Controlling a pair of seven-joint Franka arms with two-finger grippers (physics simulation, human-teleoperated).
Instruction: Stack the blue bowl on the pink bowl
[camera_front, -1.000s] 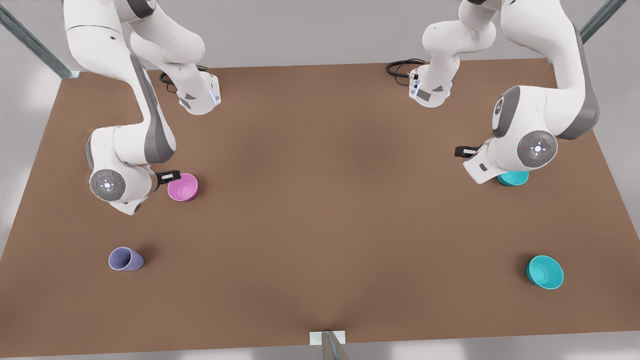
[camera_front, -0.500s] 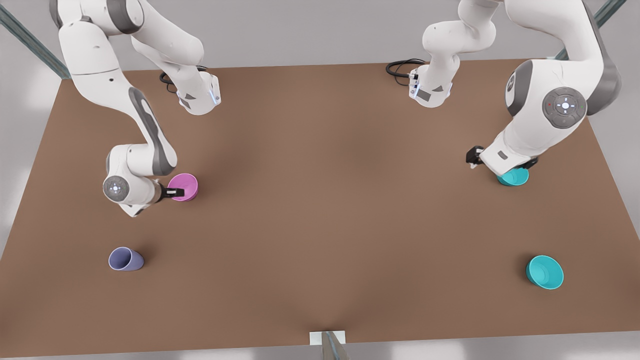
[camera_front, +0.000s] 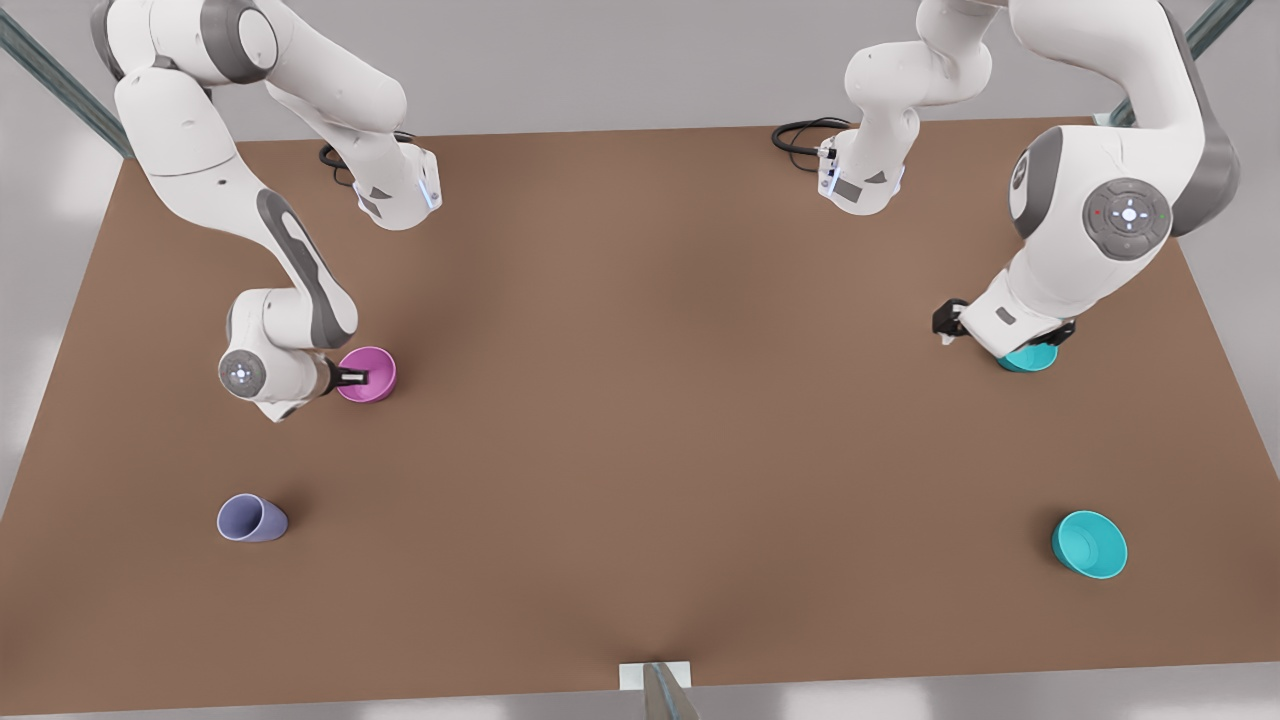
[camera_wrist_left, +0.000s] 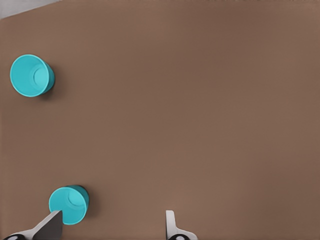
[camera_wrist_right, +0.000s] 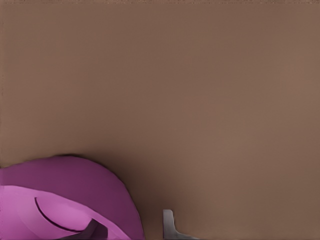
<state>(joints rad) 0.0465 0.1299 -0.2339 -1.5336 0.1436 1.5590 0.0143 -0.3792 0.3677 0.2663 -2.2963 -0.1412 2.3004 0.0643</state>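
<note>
While both arms reach down to the brown counter (camera_front: 640, 420), the right end effector (camera_front: 352, 377) straddles the rim of the pink bowl (camera_front: 372, 374), fingers spread, one inside and one outside. Well apart from it, the left end effector (camera_wrist_left: 112, 226) is open too, one finger only overlapping the blue bowl (camera_wrist_left: 70, 204) in its wrist view, with a second teal bowl (camera_wrist_left: 31, 75) lying farther from it.

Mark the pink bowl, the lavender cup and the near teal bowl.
pink bowl (camera_front: 372, 372), front view, inner floor.
lavender cup (camera_front: 240, 518), front view, open mouth.
near teal bowl (camera_front: 1092, 545), front view, inside centre.
</note>
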